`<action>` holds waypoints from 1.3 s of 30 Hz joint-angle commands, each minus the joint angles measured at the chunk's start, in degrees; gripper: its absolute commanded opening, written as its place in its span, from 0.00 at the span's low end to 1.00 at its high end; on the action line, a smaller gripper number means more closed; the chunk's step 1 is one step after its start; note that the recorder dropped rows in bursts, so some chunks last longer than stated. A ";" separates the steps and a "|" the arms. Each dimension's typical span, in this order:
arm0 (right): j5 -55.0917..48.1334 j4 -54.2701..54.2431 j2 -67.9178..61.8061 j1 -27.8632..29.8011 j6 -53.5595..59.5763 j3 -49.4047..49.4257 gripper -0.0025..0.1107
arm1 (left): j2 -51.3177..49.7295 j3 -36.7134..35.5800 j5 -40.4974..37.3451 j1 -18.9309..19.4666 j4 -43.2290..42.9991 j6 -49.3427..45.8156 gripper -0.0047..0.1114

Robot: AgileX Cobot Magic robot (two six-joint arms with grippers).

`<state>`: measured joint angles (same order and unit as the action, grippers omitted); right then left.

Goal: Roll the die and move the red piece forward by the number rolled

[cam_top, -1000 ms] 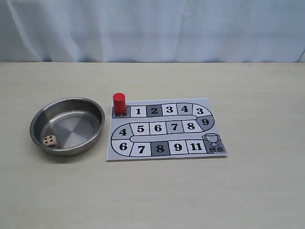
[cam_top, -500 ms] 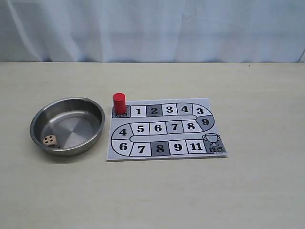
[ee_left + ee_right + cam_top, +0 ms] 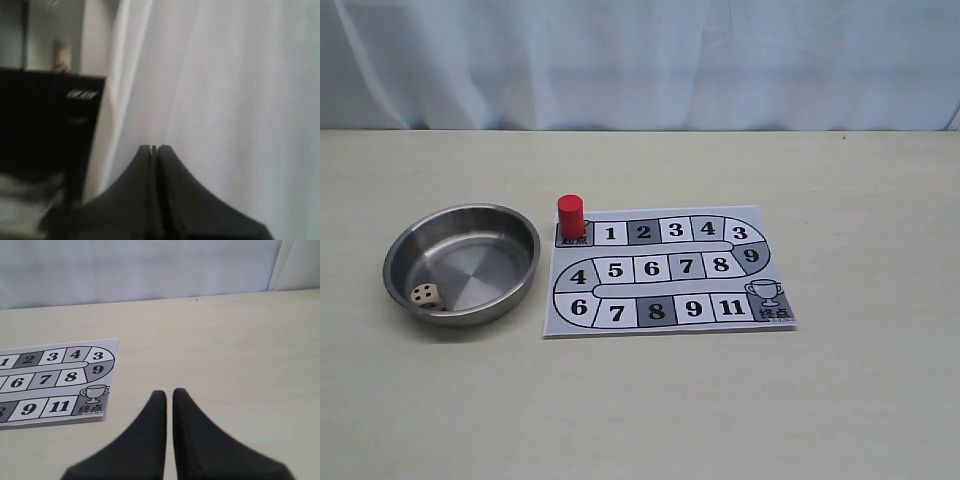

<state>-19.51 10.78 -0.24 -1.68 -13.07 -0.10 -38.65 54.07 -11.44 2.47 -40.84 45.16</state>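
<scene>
The red piece (image 3: pixel 570 216) stands upright on the start square at the top left of the paper board (image 3: pixel 667 270). The die (image 3: pixel 424 295) lies inside the steel bowl (image 3: pixel 528 262), near its front left wall. Neither arm shows in the exterior view. My left gripper (image 3: pixel 154 148) is shut with nothing in it and faces a white curtain. My right gripper (image 3: pixel 169 393) is shut and empty above bare table, to the right of the board's (image 3: pixel 60 385) trophy corner.
A pale wooden table (image 3: pixel 840 380) carries everything. A white curtain (image 3: pixel 640 60) closes off the back. In the left wrist view a black panel (image 3: pixel 45 125) stands beside the curtain.
</scene>
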 commanded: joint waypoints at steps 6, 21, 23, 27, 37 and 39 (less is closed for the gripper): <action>-0.05 -0.07 0.24 0.20 -0.28 0.10 0.06 | -33.41 17.51 -54.01 -0.51 58.68 -75.33 0.04; -0.05 -0.07 0.24 0.20 -0.28 0.10 0.06 | -62.44 20.98 -54.32 -20.43 42.61 -81.42 0.30; -0.05 -0.07 0.24 0.20 -0.28 0.10 0.06 | -64.68 20.98 -52.23 -21.33 39.77 -80.58 0.38; -0.05 -0.07 0.24 0.20 -0.28 0.10 0.06 | -67.82 20.98 -48.23 -21.15 36.36 -79.35 0.48; -0.05 -0.07 0.24 0.20 -0.28 0.10 0.06 | -73.25 20.98 -45.29 -20.79 32.64 -79.35 0.51; -0.05 -0.07 0.24 0.20 -0.28 0.10 0.06 | -74.41 20.98 -45.16 -20.44 32.91 -79.35 0.51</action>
<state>-19.51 10.78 -0.24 -1.68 -13.07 -0.10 -111.58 74.79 -57.05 -18.59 -8.03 -34.71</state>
